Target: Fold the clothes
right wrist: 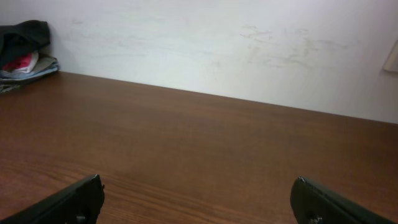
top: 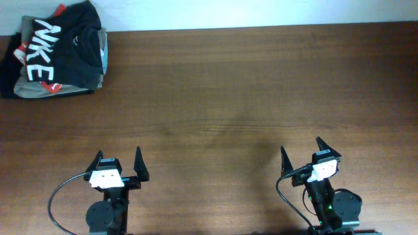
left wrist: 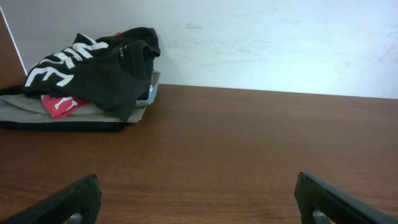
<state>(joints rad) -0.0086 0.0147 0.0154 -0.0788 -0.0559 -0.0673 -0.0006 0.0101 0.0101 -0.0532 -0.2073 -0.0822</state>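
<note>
The dark charcoal T-shirt [top: 68,39] with white "NIKE" lettering lies crumpled on top of a clothes pile at the table's far left corner. It also shows in the left wrist view [left wrist: 102,65] and, small, in the right wrist view [right wrist: 22,37]. My left gripper [top: 118,161] is open and empty near the front edge, far from the shirt; its fingers frame bare table in the left wrist view [left wrist: 199,196]. My right gripper [top: 302,153] is open and empty at the front right, also shown in the right wrist view [right wrist: 196,199].
Under the shirt lie a red garment [left wrist: 59,104] and khaki-olive folded garments [left wrist: 37,112]. The wooden table [top: 248,98] stretches between the pile and both arms. A white wall [left wrist: 280,43] runs along the far edge.
</note>
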